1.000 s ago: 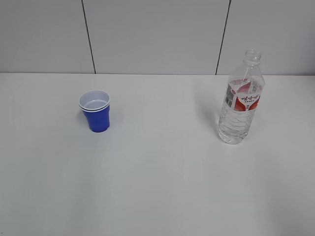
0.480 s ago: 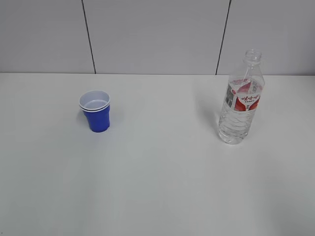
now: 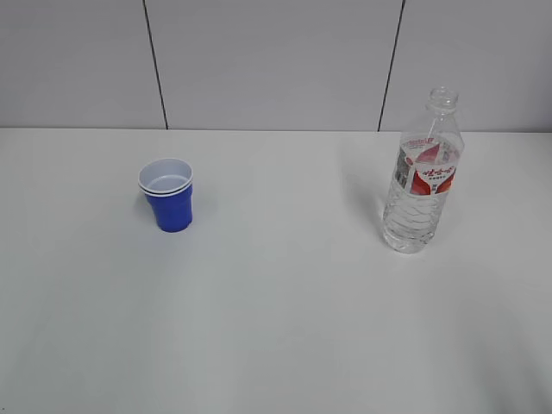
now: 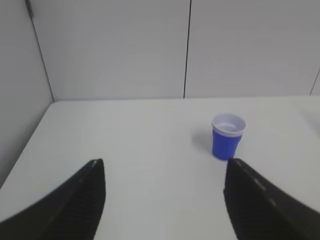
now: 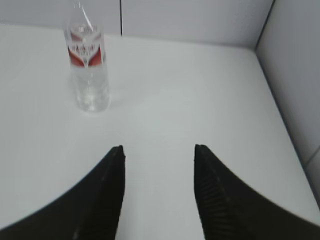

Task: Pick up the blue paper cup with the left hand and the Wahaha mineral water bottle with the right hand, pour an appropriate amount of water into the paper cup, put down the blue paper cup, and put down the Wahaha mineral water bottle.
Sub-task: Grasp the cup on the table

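Standing apart: blue paper cup (image 3: pixel 167 197), Wahaha mineral water bottle (image 3: pixel 422 177).

Ahead of the left gripper (image 4: pixel 162 200) and off to its right side we see the blue paper cup (image 3: pixel 169 196), matt deep blue outside and smooth white inside, its doubled rim looking like thin paper. Ahead and to the left of the right gripper (image 5: pixel 159 192) stands the Wahaha mineral water bottle (image 3: pixel 422 175), clear glossy ribbed plastic with a shiny red-and-white film label. Both grippers' fingers (image 5: pixel 215 200) look like black matt plastic, faintly ridged on their inner faces, above the smooth matt white table (image 3: pixel 285 319).
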